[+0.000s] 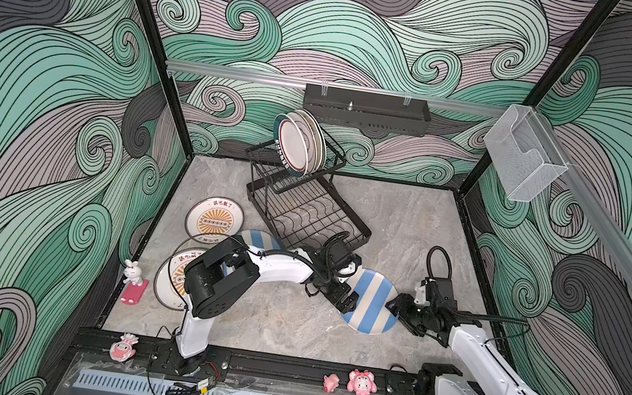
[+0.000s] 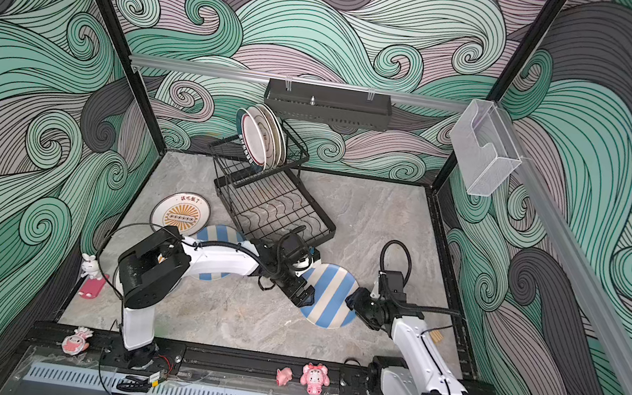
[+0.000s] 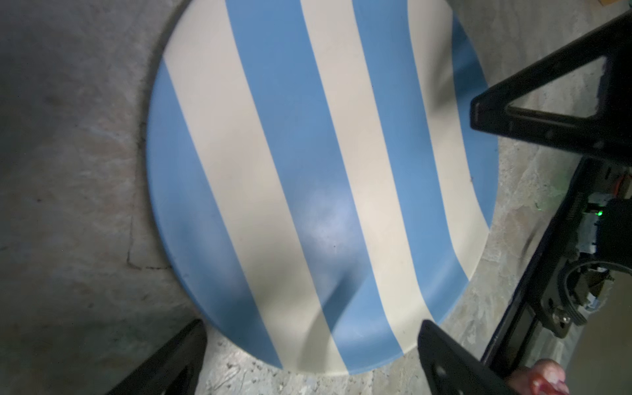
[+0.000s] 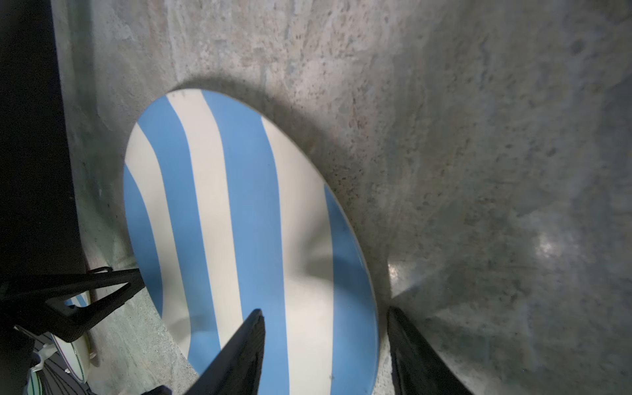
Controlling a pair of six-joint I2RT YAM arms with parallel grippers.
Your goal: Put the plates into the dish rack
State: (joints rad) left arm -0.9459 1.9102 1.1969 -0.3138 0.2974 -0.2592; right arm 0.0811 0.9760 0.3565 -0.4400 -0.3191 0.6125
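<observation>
- We are seeing a blue-cream striped plate (image 1: 371, 305) lying face up on the grey table (image 1: 420, 221). It is right of centre in the lower half of both top views, close to the dish rack (image 1: 305, 216).
- The left gripper (image 1: 351, 301) is reaching across the middle and sitting at this plate's left edge. In the left wrist view its fingers (image 3: 444, 359) are standing wide apart with the plate's near rim between them — released, clasping nothing.
- The right gripper (image 1: 395, 307) is meeting the same plate at its right edge. In the right wrist view one finger (image 4: 239, 349) is hanging over the plate's face and the other is sitting just outside the rim. We are reading these jaws as parted — straddling the rim, not clenched on it.
- The dish rack is standing at upper centre of the table, turned at an angle. Its raised basket is holding a group of plates (image 1: 300, 142) on edge, leaning together.
- A second striped plate (image 1: 258, 238) is lying left of centre near the rack's lower tray, partly hidden by the left arm.
- An orange-sunburst plate (image 1: 214, 221) is lying flat at the left of the table. Another sunburst plate (image 1: 169, 287) is showing below it in the frame, partly covered by the left arm's elbow.
</observation>
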